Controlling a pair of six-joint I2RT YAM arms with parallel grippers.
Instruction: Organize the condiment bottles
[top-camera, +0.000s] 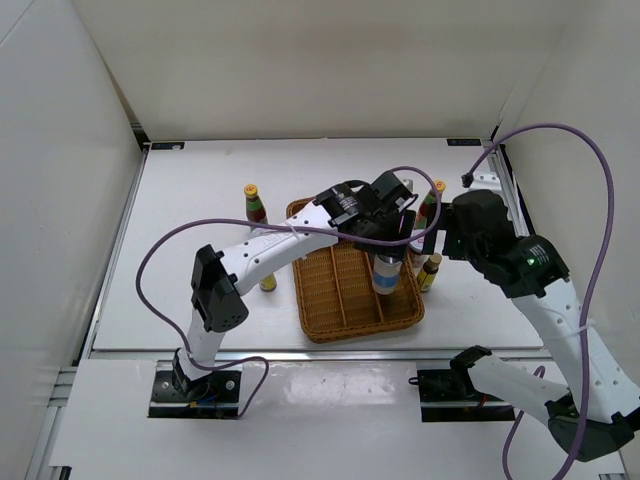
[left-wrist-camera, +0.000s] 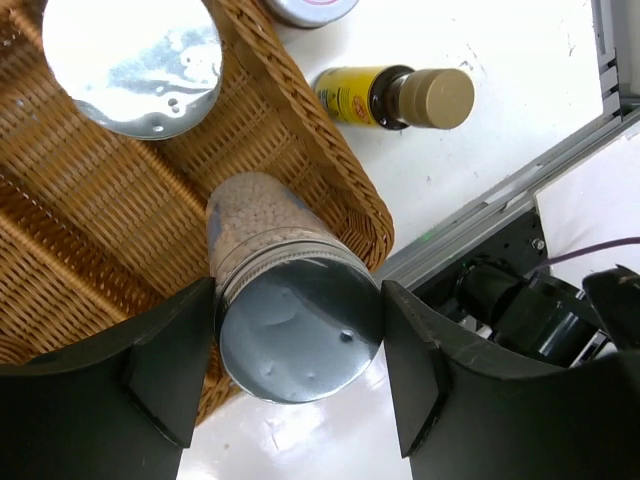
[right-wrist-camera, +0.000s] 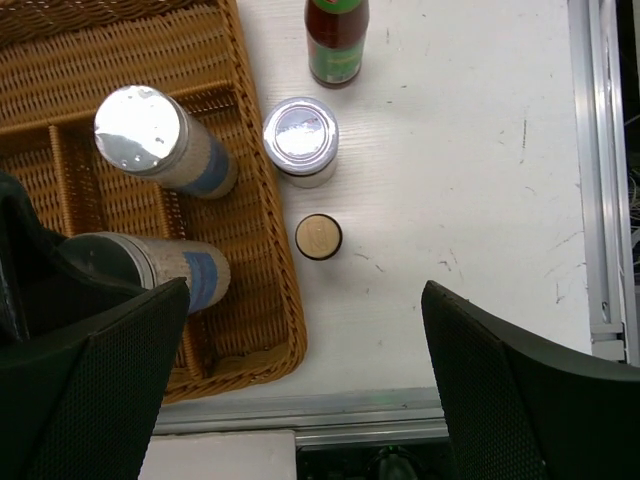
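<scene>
Left jaws snug around silver-topped cylinder

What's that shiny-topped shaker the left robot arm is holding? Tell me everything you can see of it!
The shaker is a round cylinder with a dull silver, metal-looking lid, clear sides full of pale grains, and a blue label. The left tool clamps it just below the lid, one black finger on each side. It leans a little over the rightmost compartment of the wicker tray, near the front corner. Whether its bottom rests on the tray is hidden.
</scene>
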